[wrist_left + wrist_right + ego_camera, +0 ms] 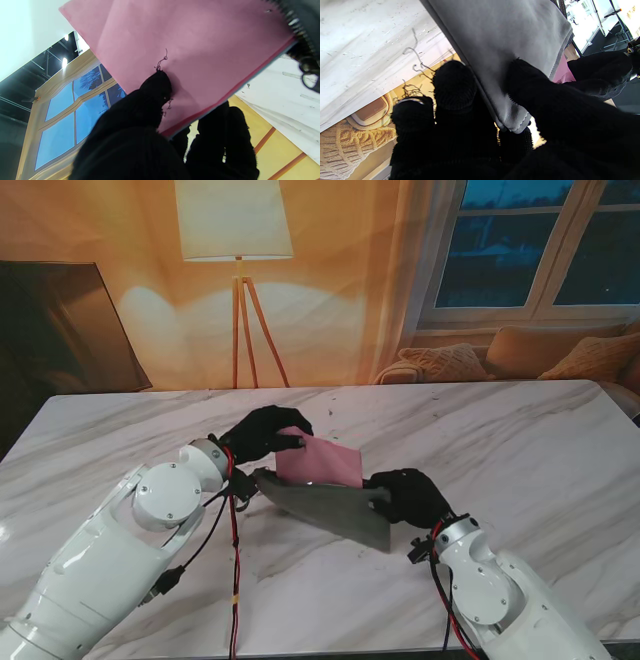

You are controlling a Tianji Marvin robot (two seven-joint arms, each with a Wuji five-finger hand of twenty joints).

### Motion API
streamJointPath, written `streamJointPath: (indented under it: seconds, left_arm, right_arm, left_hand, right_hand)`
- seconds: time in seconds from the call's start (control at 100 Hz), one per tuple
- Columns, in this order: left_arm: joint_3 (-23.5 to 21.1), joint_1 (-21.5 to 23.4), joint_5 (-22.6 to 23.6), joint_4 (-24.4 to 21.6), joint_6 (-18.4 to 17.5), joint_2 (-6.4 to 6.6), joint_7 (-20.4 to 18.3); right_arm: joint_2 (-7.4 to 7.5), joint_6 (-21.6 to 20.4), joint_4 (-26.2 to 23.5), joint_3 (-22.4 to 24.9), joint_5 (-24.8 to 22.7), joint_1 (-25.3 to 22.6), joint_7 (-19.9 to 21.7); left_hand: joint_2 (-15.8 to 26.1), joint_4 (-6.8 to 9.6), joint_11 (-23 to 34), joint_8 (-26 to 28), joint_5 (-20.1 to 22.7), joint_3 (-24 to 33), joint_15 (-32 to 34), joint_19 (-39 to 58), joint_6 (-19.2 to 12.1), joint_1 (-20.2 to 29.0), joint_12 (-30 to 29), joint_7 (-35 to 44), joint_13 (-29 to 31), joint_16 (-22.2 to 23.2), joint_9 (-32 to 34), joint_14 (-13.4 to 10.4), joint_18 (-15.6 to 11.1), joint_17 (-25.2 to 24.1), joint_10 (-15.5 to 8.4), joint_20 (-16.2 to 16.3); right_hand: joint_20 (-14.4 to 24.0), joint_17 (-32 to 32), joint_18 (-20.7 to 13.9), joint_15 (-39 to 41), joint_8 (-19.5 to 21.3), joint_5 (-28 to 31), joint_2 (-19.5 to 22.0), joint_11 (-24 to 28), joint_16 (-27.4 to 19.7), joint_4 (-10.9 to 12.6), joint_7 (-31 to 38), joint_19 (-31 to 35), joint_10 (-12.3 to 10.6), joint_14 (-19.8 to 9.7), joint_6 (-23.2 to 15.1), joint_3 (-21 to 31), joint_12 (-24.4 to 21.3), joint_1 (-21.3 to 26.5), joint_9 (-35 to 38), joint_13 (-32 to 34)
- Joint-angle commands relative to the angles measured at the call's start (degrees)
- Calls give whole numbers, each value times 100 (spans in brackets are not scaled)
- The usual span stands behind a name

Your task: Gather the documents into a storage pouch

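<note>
Bare marble table (520, 440) lies all around; only the held grey pouch (325, 505) and pink sheet intrude

pink sheet's (322, 464) lower part behind pouch (325, 505)

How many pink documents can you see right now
1. A pink document is pinched by the left hand and sits partly inside the grey pouch, which the right hand holds. More sheets may be hidden inside the pouch.
</note>
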Motion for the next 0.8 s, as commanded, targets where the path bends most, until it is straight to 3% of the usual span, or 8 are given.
streamJointPath:
  seconds: [0.0,0.23,0.36,0.55,0.7,0.79]
  left_arm:
    - [37,24,27,59,64,-31,-137]
    - [104,-10,326,121,38,25,-236]
    - [50,53,255,85,74,-12,-111]
    - [-36,111,195,-78,-25,-30,0]
    - [-45,124,295,-190,-124,-5,-17]
    - [-51,134,374,-245,-154,5,-5]
  right_arm:
    - [-7,31,-49,37,-32,-11,57]
    - [9,5,-48,71,-85,-23,87]
    - [15,-7,-45,109,-128,-30,78]
    - [-1,-26,-33,149,-299,-26,-127]
    - [-37,-36,-18,124,-364,-20,-344]
    - [-56,18,-116,134,-77,-80,-228]
  left_hand:
    - [272,167,148,229,312,174,-125,-182,-31,309,132,704,-189,8,68,20,-223,-175,-194,-104]
    - [-17,50,83,-104,332,702,-385,-618,-34,-45,131,544,-363,122,249,-102,-289,-324,-194,-131]
    - [-161,-8,331,-828,253,1000,-345,-744,158,-393,146,376,-421,142,302,-48,-287,-378,-102,-102]
    - [-417,-12,1049,-1298,201,1173,-148,-675,422,-912,-248,105,-79,210,498,77,-189,-283,-87,49]
    - [-581,11,934,-1359,238,1343,-259,-611,503,-1226,-705,91,98,5,581,46,-164,-207,-132,43]
    - [-581,-17,677,-1301,166,1366,-448,-648,371,-1096,-728,130,-48,-151,477,-46,-184,-240,-218,-3]
  right_hand:
    - [61,-73,-81,98,14,131,642,-105,-32,281,639,118,107,-159,-375,-138,-1,195,-219,-172]
    - [88,-324,-103,41,-59,-218,645,-503,-19,245,574,27,71,-124,-430,-298,-49,16,-808,-423]
    - [143,-396,-110,67,-171,-496,506,-424,17,213,470,9,81,-107,-375,-259,23,-377,-855,-475]
    - [249,82,-160,566,-336,-291,230,755,145,163,566,424,172,-253,-234,-51,547,-719,-108,24]
    - [13,806,-130,806,-455,79,137,1034,-16,159,827,830,305,-318,37,161,356,-486,525,743]
    - [-72,1082,-77,867,-348,175,96,1099,-71,140,916,983,408,-306,183,294,354,-385,715,1006]
